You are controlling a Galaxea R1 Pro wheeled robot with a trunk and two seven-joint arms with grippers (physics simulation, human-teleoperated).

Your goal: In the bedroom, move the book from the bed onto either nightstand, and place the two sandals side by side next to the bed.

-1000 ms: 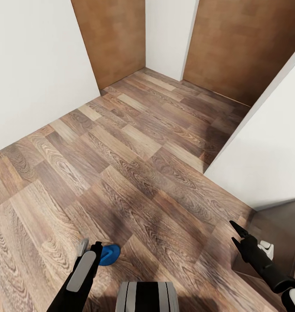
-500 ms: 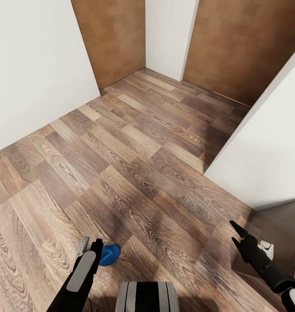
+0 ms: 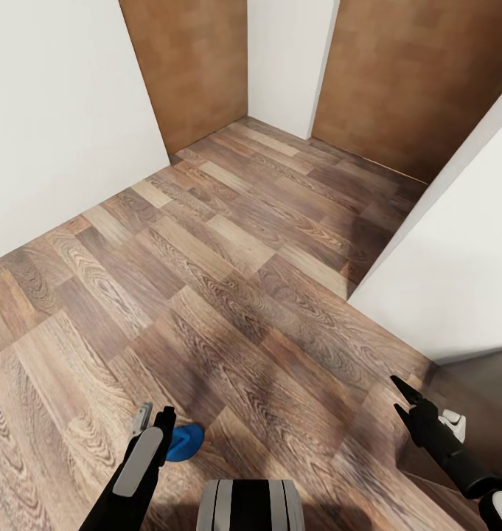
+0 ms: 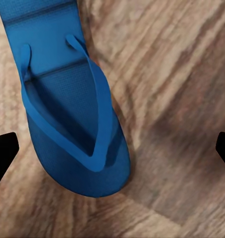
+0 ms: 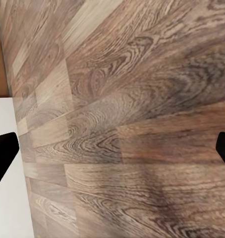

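One blue sandal on wood floor, beneath wide-spread left end effector, right end effector spread, empty

It looked like a home interior. White walls and brown wooden doors enclosed a wood-plank floor, and a blue flip-flop lay on it just beside the left hand.

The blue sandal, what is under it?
Under the blue sandal is the wood-plank floor, showing all around it in the left wrist view. The patch right beneath its sole is covered. In the head view the left gripper hides much of the sandal.
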